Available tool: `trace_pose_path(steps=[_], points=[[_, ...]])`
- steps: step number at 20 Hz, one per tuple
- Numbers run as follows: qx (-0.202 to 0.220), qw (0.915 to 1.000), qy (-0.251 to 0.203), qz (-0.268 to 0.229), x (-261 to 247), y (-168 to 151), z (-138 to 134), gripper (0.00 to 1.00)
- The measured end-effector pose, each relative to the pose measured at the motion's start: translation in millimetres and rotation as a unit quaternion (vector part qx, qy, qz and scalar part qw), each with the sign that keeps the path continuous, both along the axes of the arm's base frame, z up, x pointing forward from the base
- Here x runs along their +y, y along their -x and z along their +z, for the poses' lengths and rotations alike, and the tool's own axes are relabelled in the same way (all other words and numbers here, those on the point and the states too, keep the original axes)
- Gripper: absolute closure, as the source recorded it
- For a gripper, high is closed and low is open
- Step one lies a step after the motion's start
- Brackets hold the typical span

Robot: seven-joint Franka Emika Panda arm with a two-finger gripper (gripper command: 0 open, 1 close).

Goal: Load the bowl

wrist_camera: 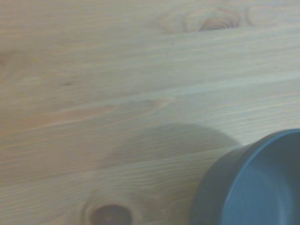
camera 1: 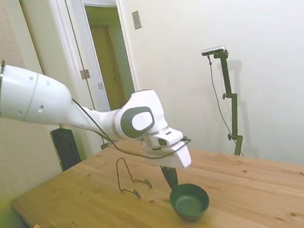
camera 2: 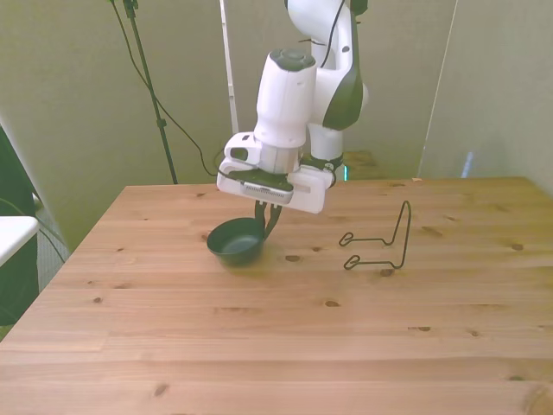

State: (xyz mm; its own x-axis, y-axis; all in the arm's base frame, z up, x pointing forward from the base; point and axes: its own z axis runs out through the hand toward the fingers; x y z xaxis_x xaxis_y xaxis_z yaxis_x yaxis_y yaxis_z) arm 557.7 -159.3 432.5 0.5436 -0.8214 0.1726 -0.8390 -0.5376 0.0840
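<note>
The small dark green bowl [camera 1: 190,200] [camera 2: 235,242] hangs just above the wooden table [camera 1: 260,190] [camera 2: 276,346], and nothing shows inside it. My gripper [camera 1: 171,183] [camera 2: 265,225] reaches down to the bowl's rim, on the side toward the front view's right. Its dark fingers stand close together, pinching that rim. From the wrist camera only a blurred arc of the bowl [wrist_camera: 255,187] and its shadow show.
A black wire rack [camera 1: 147,183] [camera 2: 381,245] stands upright on the table, a short way from the bowl toward the front view's right. Beyond the table are a wall and a doorway [camera 1: 107,60].
</note>
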Motion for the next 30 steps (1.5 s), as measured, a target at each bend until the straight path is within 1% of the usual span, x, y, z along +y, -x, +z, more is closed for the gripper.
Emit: trace_pose_path(steps=[3, 5, 7, 9, 11, 14, 16, 21, 26, 28, 30], points=[[-0.024, 0.9991, -0.026, 0.023, 36, 16, 52, 1.00], [-0.036, 0.9963, -0.064, 0.046, 64, 31, 76, 1.00], [-0.045, 0.9903, -0.111, 0.069, 81, 44, 93, 1.00], [-0.055, 0.9814, -0.162, 0.087, 86, 52, 102, 1.00], [-0.058, 0.9711, -0.208, 0.101, 82, 56, 101, 1.00], [-0.058, 0.9592, -0.255, 0.108, 74, 60, 98, 1.00], [-0.067, 0.9502, -0.285, 0.108, 72, 61, 100, 1.00], [-0.092, 0.9345, -0.331, 0.094, 56, 57, 98, 1.00], [-0.087, 0.9098, -0.397, 0.087, 38, 47, 79, 1.00], [-0.083, 0.9020, -0.415, 0.087, 39, 40, 72, 1.00], [-0.080, 0.8973, -0.426, 0.086, 41, 35, 66, 1.00]])
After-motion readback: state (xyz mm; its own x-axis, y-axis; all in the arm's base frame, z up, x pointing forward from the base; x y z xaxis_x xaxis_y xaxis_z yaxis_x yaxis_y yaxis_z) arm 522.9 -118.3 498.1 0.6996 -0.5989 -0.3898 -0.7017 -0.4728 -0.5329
